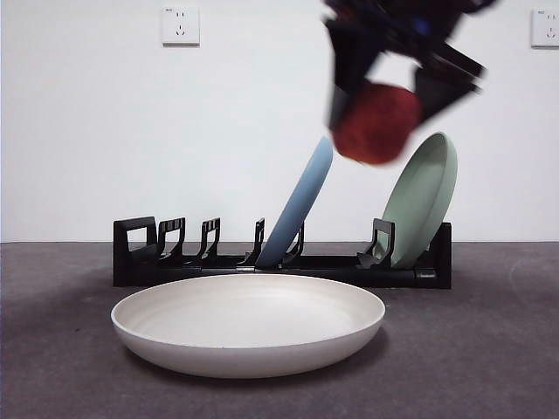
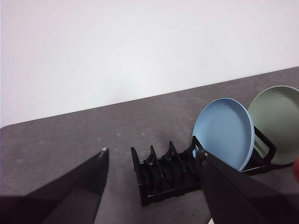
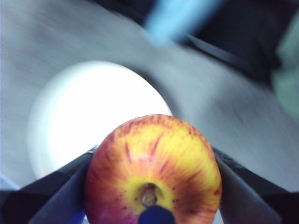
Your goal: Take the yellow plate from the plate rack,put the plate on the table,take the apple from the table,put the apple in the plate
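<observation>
My right gripper (image 1: 377, 109), upper right of the front view, clamps the red, yellow-streaked apple (image 1: 377, 122) high above the wide cream matte plate (image 1: 249, 323) on the table at lower centre; blurred, so releasing early probably bounces it out

Low front camera; two wrist cameras

Plain white wall (image 1: 105, 131) with 2 white sockets (image 1: 180, 26), evenly lit.
</observation>
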Action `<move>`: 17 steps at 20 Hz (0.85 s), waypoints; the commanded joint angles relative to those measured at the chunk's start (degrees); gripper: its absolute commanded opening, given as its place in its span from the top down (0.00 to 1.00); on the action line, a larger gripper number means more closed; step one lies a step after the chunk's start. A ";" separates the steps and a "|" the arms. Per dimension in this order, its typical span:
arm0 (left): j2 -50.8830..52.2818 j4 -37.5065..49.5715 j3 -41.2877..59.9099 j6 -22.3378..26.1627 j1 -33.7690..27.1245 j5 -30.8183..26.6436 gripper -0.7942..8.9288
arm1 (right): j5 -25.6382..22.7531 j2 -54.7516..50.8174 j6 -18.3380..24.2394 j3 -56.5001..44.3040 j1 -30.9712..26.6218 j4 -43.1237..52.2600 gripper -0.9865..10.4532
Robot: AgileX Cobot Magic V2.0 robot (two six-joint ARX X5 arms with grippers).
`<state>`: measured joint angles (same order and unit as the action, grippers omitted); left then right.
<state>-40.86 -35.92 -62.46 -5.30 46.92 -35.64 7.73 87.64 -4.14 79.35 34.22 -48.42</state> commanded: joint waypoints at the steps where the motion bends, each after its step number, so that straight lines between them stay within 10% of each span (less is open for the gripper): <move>1: 0.02 0.17 0.15 1.09 -0.15 -0.28 0.60 | 0.22 3.06 -0.46 4.35 4.33 -0.26 0.92; 17: 0.02 -3.45 0.15 2.36 -0.15 -0.31 0.60 | -3.67 27.69 -0.44 6.75 12.09 0.02 0.92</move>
<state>-40.86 -39.42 -62.46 -3.46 46.92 -35.64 4.25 114.91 -4.14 86.37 46.15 -48.40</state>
